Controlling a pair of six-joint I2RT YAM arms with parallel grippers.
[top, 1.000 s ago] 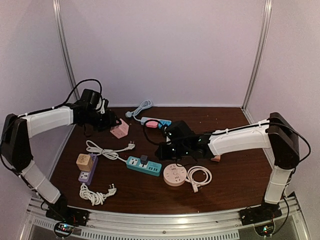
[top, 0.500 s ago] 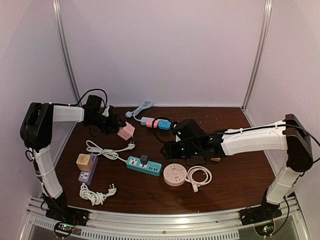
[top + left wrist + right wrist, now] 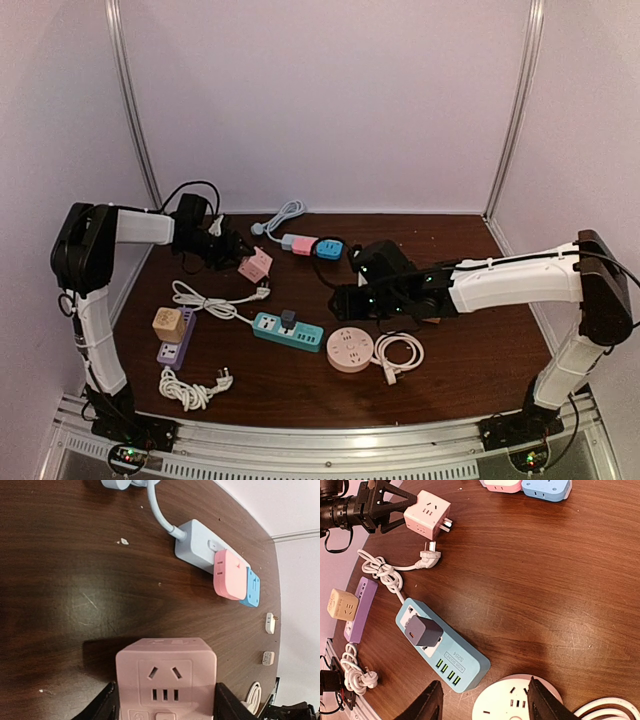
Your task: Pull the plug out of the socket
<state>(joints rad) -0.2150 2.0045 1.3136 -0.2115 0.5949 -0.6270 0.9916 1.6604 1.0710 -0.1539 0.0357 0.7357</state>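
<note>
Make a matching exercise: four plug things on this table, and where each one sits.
1 pink cube
2 grey charger
3 beige cube
4 blue adapter

A on purple strip
B on pale strip
C in left gripper
D in teal strip

Pairs: 1-C, 2-D, 3-A, 4-B

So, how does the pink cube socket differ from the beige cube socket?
The pink cube socket is held in the left tool; the beige cube socket sits on the purple strip, with no tool at it. The pink one's prongs show, bare and pointing sideways; the beige one's are hidden. Both are cubes with outlets on their faces.
</note>
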